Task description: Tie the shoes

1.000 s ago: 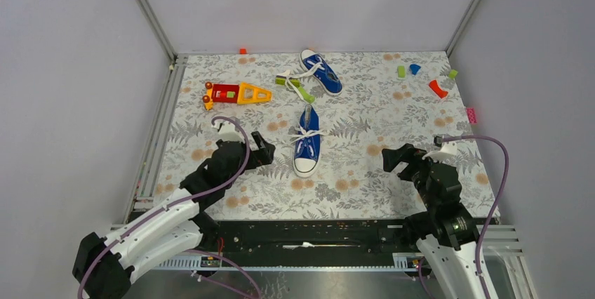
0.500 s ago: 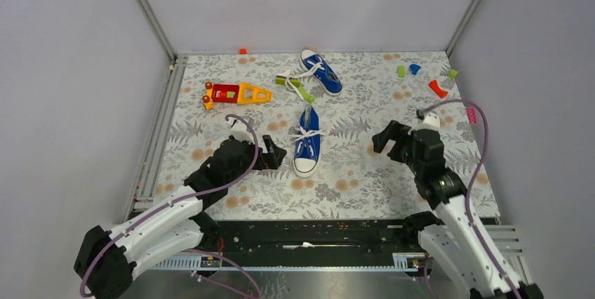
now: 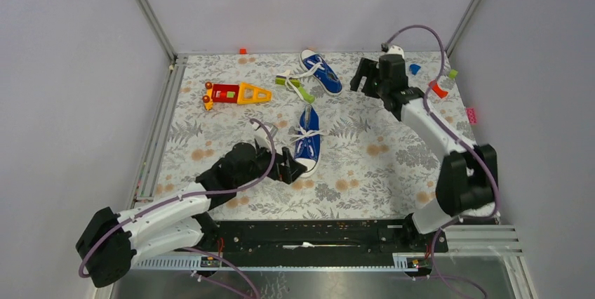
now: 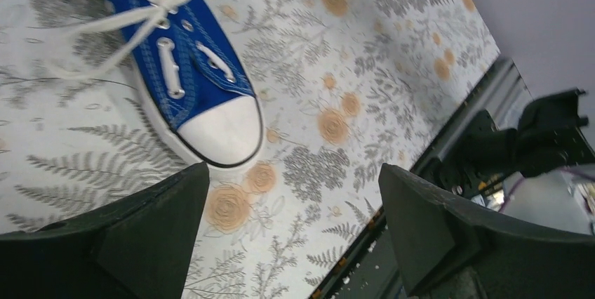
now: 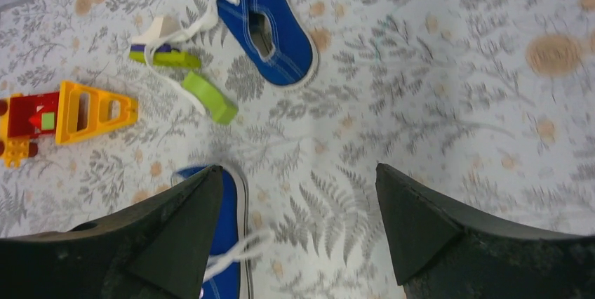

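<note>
Left gripper (image 3: 291,165) now at near shoe (image 3: 307,143) toe; right gripper (image 3: 365,78) has swung far beyond that shoe. Both open, empty, so tying likely not started.

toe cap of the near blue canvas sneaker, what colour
White rubber toe cap, clearest in the left wrist view.

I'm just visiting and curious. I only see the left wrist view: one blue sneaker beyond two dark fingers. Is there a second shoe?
Observer: Yes, a second blue sneaker lies farther back, its white laces trailing over green blocks.
Operator: Where is the other hand?
Observer: The right hand hangs just right of that sneaker, open and holding nothing.
Operator: Anything else around?
Observer: A red-orange-yellow toy sits to that sneaker's left.
</note>
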You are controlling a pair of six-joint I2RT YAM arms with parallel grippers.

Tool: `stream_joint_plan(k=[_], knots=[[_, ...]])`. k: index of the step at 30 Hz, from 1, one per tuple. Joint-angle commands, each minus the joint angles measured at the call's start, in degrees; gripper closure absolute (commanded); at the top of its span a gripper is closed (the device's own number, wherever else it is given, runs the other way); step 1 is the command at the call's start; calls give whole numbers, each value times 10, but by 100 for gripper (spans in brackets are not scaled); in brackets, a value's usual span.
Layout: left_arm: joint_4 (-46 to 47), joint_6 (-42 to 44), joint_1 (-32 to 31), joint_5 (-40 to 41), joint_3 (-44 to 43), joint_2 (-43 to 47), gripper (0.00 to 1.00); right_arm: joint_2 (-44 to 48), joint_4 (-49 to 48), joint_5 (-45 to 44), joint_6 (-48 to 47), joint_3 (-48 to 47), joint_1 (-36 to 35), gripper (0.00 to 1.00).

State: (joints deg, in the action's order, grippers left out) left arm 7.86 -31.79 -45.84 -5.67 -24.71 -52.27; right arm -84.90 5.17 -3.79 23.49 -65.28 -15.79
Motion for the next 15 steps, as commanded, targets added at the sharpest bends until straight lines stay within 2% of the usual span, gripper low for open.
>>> stream_joint_plan(k=[1,6,11,15], knots=[[41,0,-48,-22,-28,-22,2,-123,20,6,-50,-132,-8,16],[35,-16,-89,-3,-63,-63,2,-268,127,-1,-84,-321,-15,21],[42,-32,-104,0,-87,-109,2,-351,142,-1,-95,-405,-20,24],[49,-47,-108,-6,-103,-138,2,-421,202,-12,-104,-492,-27,26]])
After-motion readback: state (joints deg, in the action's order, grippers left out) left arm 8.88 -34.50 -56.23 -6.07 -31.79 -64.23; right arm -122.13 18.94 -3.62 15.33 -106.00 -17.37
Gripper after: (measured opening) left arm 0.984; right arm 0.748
